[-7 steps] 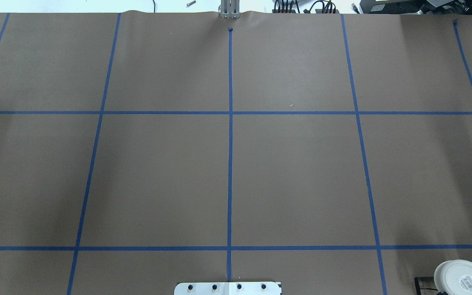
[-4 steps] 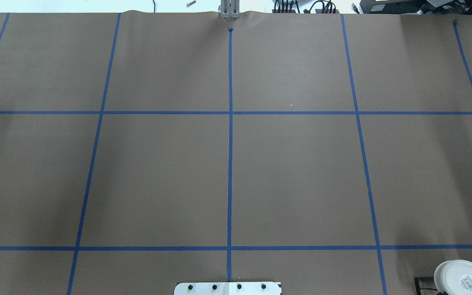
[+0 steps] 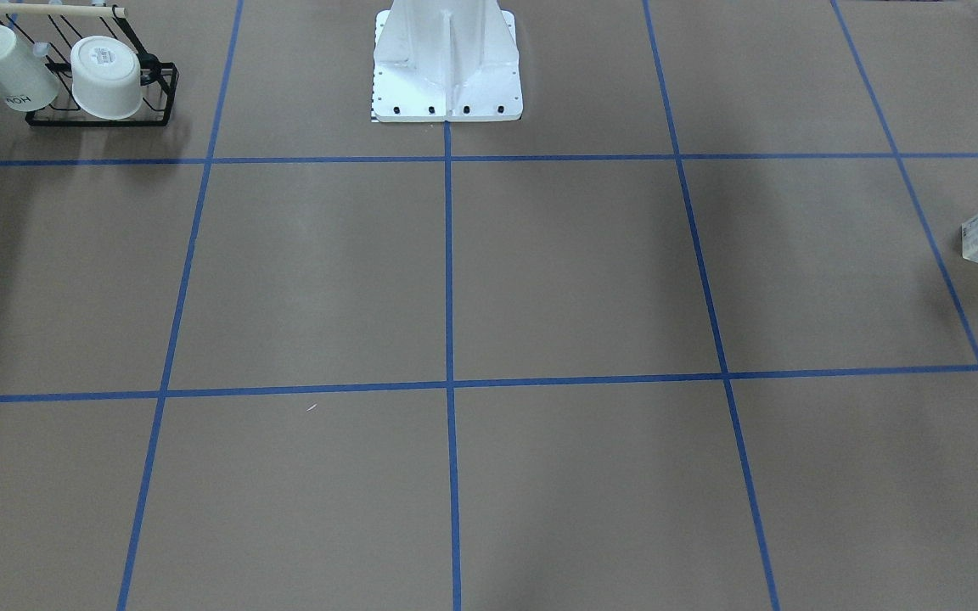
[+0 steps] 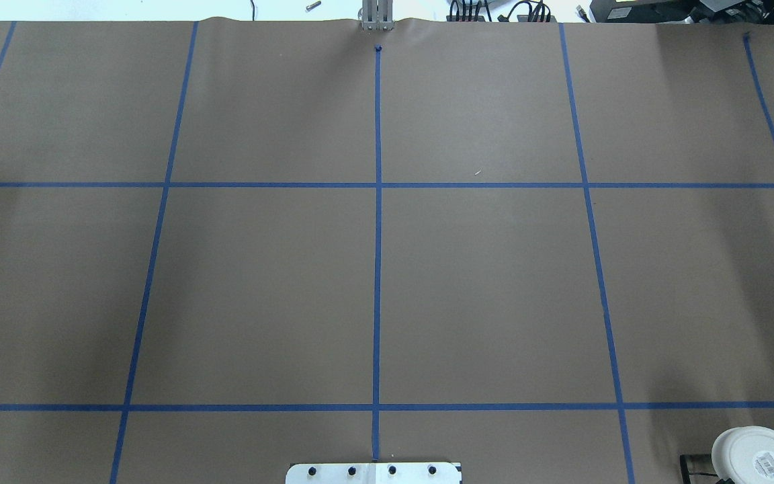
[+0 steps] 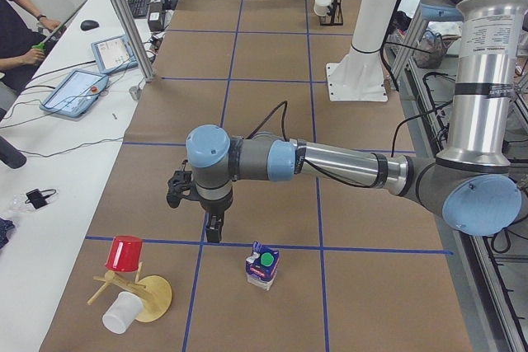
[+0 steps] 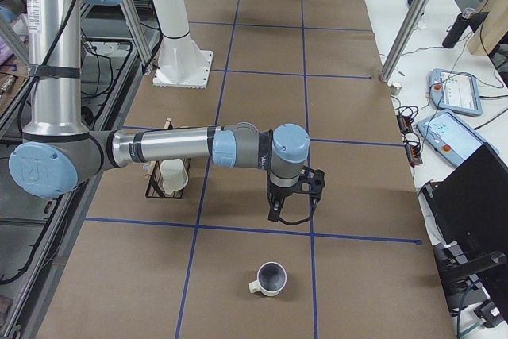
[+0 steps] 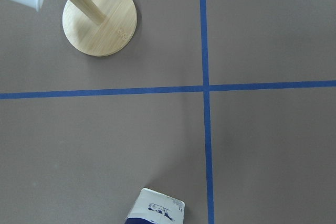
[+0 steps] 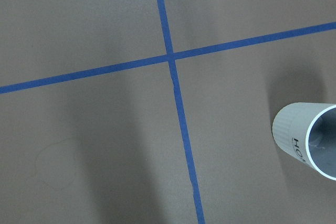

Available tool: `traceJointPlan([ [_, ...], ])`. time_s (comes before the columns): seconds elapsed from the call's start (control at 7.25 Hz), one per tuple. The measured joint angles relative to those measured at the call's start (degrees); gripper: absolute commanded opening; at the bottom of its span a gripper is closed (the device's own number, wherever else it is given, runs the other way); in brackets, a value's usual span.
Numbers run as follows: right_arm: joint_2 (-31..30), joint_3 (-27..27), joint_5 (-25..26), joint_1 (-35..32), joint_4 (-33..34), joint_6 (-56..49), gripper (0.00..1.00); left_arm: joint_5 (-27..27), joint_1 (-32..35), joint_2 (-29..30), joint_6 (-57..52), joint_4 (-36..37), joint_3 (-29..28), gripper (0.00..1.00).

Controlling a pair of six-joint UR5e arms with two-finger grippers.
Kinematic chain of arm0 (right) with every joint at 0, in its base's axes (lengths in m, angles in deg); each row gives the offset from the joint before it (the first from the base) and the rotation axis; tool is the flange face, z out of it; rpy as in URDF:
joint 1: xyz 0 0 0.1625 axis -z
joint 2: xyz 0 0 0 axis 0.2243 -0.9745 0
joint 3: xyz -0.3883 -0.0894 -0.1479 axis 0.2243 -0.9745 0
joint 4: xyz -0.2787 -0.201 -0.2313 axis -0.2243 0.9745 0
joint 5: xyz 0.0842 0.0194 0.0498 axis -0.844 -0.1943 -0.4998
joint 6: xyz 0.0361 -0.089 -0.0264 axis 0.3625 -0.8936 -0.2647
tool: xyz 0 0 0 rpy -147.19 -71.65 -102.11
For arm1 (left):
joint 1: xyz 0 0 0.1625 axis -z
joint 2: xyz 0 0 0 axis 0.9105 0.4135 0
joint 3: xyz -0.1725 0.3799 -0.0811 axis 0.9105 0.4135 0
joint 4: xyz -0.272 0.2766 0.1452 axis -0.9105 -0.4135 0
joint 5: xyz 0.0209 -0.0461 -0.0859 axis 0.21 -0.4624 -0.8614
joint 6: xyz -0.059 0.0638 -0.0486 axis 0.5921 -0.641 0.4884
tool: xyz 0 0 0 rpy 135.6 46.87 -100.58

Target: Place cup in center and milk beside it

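The cup (image 6: 270, 279), a small white mug with a dark grey inside, stands on the table at my right end. It also shows at the right edge of the right wrist view (image 8: 310, 140). My right gripper (image 6: 290, 210) hangs above the table a little short of it; I cannot tell whether it is open or shut. The milk (image 5: 263, 266), a carton with a blue top and a green cap, stands upright at my left end and shows in the left wrist view (image 7: 155, 211). My left gripper (image 5: 213, 230) hangs just beside it; I cannot tell its state.
A black wire rack (image 3: 158, 85) holding two white cups stands near my right side. A wooden mug tree (image 5: 147, 293) with a red cup (image 5: 125, 253) and a white cup stands beyond the milk. The robot's base (image 3: 446, 59) sits at the table's edge.
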Motion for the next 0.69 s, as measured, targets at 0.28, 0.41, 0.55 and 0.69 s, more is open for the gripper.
traceJointPlan([
  [0.28,-0.3,0.0,0.1,0.0,0.1,0.2,1.0,0.0,0.1,-0.2,0.0,-0.5,0.8,0.99],
  [0.41,-0.1,0.2,0.3,0.0,0.1,0.4,1.0,0.0,0.1,-0.3,0.0,-0.8,1.1,0.99],
  [0.55,0.4,0.3,0.4,0.0,0.1,0.5,1.0,0.1,0.1,-0.4,-0.1,-0.9,1.0,0.99],
  [0.69,0.9,0.0,0.6,0.0,0.0,0.5,1.0,0.1,0.1,-0.2,-0.3,-0.9,0.9,0.99],
])
